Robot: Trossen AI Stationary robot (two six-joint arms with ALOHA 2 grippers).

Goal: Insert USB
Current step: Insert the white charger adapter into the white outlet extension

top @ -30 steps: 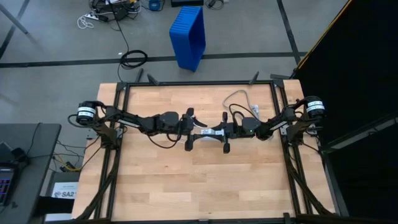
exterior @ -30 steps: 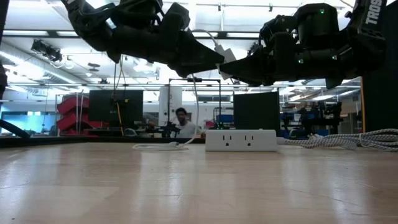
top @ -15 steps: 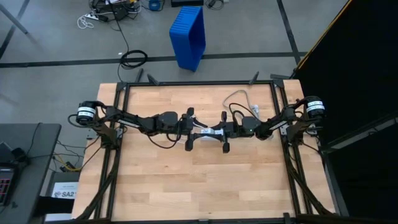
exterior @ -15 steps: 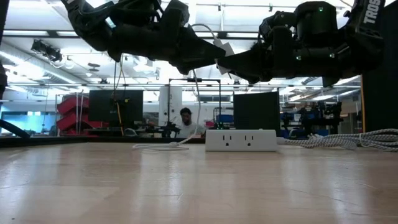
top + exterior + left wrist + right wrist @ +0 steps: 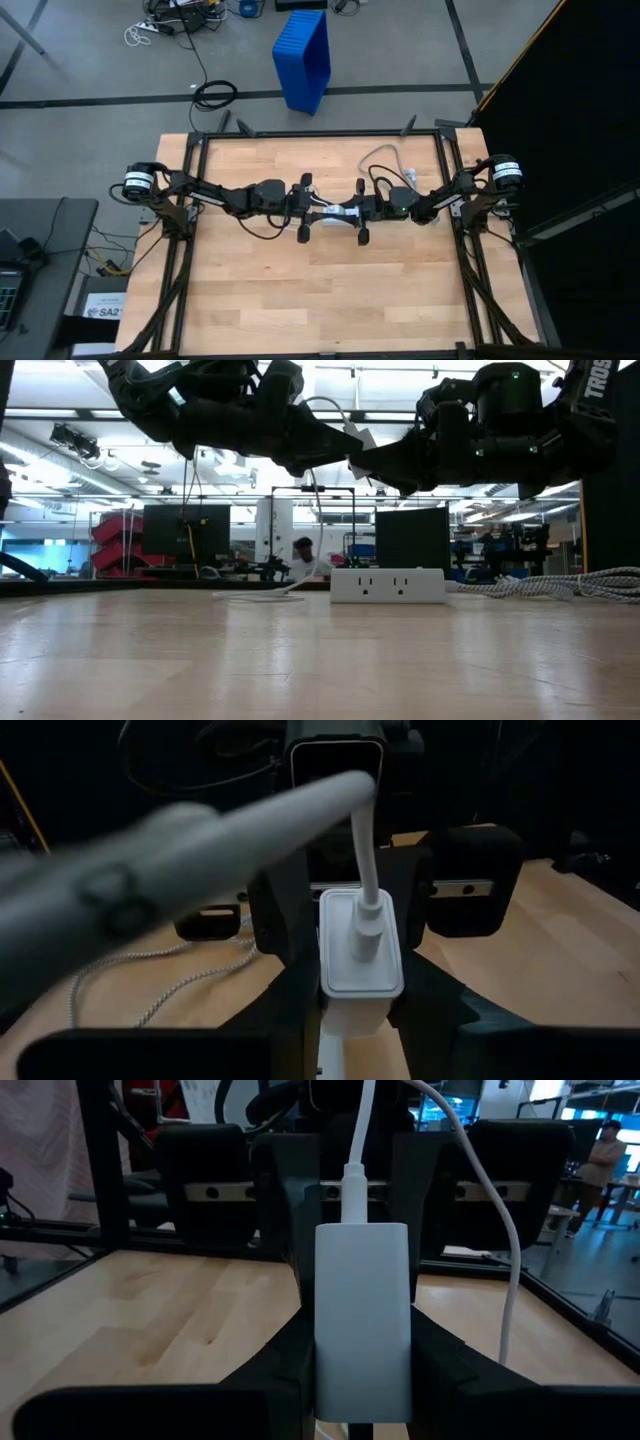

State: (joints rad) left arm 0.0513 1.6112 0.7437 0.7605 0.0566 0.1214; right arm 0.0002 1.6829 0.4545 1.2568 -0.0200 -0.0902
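Note:
At mid-table both arms meet above the wood. A white charger block [image 5: 337,212] hangs between them. The USB, a thin white cable, has its plug [image 5: 367,925] seated in the block's end face [image 5: 362,945]. From there the cable [image 5: 480,1190] arcs up and drops behind, and its slack [image 5: 262,593] lies on the table. My right gripper [image 5: 362,1380] is shut on the block. My left gripper [image 5: 358,1015] comes from the opposite side, its fingers closed in on the block's plug end. My left gripper has its two fingers [image 5: 300,1015] against the block's side walls [image 5: 355,1030], just under the plug face. It comes in about level from the table's left. The plug and cable stand free above the fingers. My right gripper pinches the block's two long sides [image 5: 330,1370] between its fingers, along its rear half. It comes in level from the table's right, fingers lying along the block. The block is lifted clear of the table, its plug end away from this gripper.
A white power strip [image 5: 387,585] lies on the far part of the table, its sockets facing the near edge. Its braided grey cord [image 5: 560,585] trails off to the right. A blue crate [image 5: 303,58] stands on the floor beyond the table. A person [image 5: 303,557] sits far behind.
My left gripper's fingers have drawn together around the block's plug end while both arms kept their places. The cable loop above the block has shifted slightly.

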